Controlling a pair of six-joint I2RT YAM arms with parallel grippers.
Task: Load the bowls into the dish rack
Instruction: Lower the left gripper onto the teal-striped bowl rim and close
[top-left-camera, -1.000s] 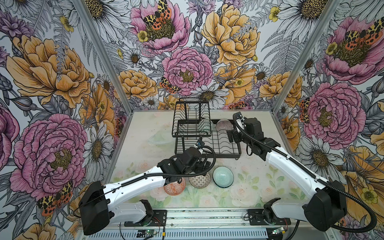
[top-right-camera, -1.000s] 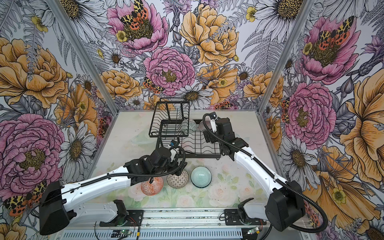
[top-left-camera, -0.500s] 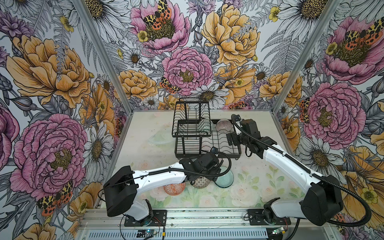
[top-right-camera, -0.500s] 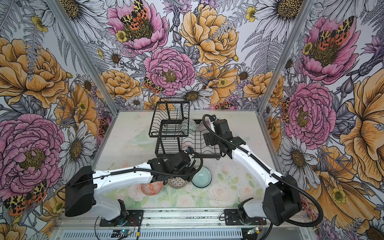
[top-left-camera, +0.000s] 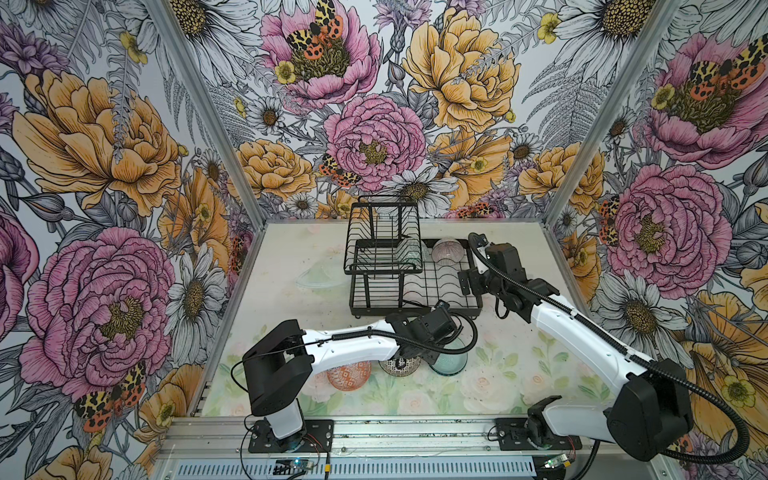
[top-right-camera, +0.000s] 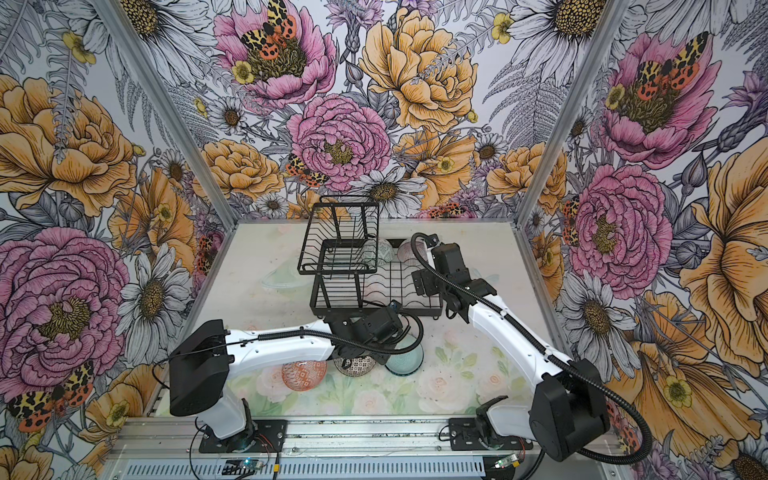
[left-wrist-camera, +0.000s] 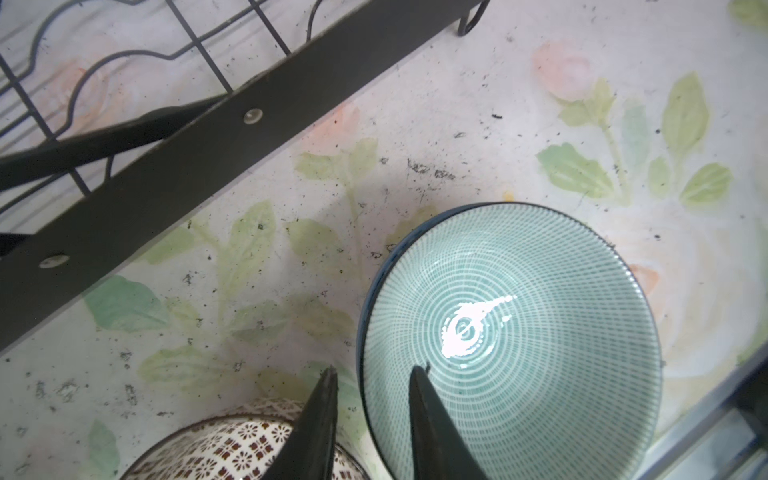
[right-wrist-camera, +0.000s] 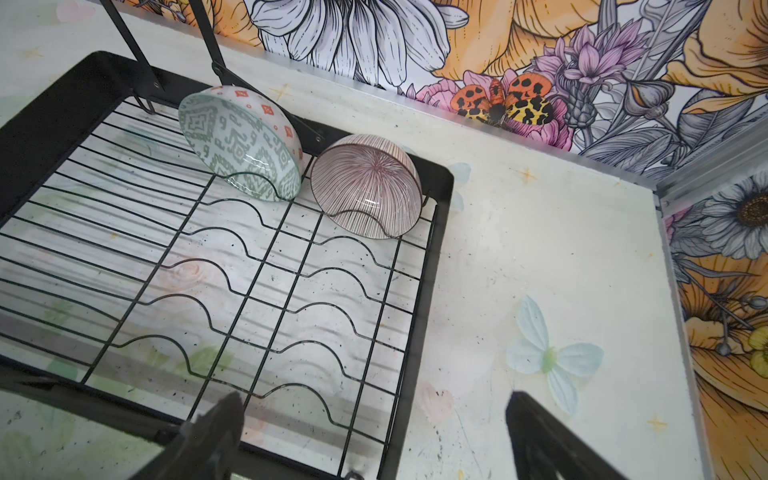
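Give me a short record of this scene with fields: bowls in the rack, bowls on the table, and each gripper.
In rack: grey-green bowl and pink ribbed bowl, on edge in back slots of the dish rack.
On table: orange bowl, mosaic bowl, teal bowl.
Left gripper: astride the teal bowl's rim, one finger inside, one outside.
Right gripper: open, empty, over the rack's edge.

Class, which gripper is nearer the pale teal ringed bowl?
Left. The left gripper straddles the rim of the teal bowl, one finger inside, one outside. The right gripper hovers open over the edge of the dish rack, well away.
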